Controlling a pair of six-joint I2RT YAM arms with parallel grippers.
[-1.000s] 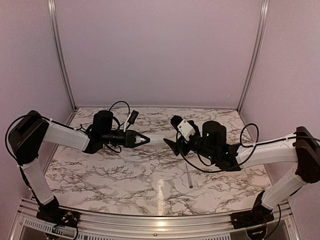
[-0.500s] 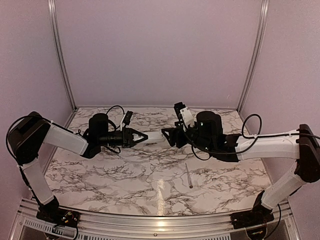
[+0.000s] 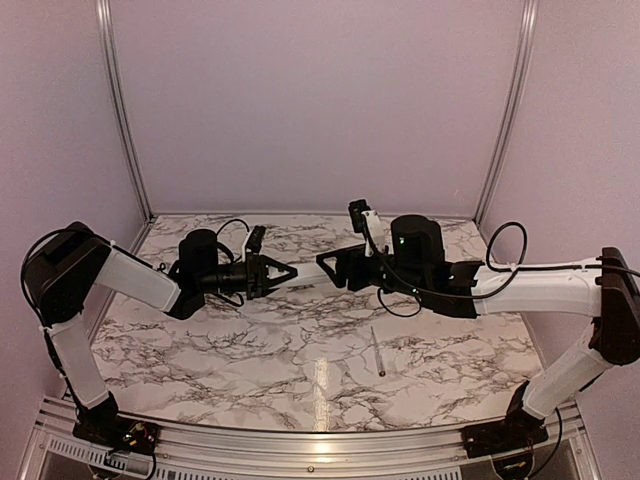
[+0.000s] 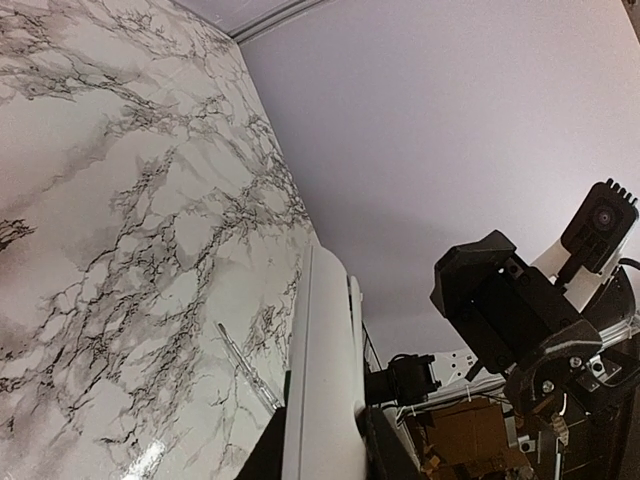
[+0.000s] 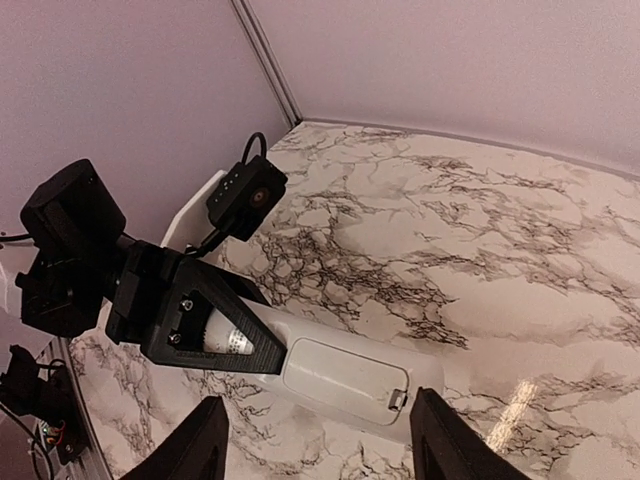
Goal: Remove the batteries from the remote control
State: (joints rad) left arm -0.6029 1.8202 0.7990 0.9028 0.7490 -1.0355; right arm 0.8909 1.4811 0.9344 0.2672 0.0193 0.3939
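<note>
My left gripper [image 3: 283,272] is shut on one end of the white remote control [image 3: 305,270] and holds it above the table, pointing right. In the left wrist view the remote [image 4: 325,370] stands between the jaws of the left gripper [image 4: 325,455]. My right gripper [image 3: 330,266] is open, with its jaws near the remote's free end. In the right wrist view the remote's back [image 5: 345,378] faces the camera with its battery cover [image 5: 340,372] closed and a small latch [image 5: 397,400] showing. My right gripper [image 5: 320,445] is wide open there. The batteries are hidden.
A thin grey pen-like stick [image 3: 377,352] lies on the marble table [image 3: 250,350] right of centre, also in the left wrist view [image 4: 248,365]. Pale walls and metal corner posts [image 3: 125,120] enclose the table.
My right gripper has moved left and farther back, up to the remote's free end. My left gripper has barely moved, still holding the remote.
</note>
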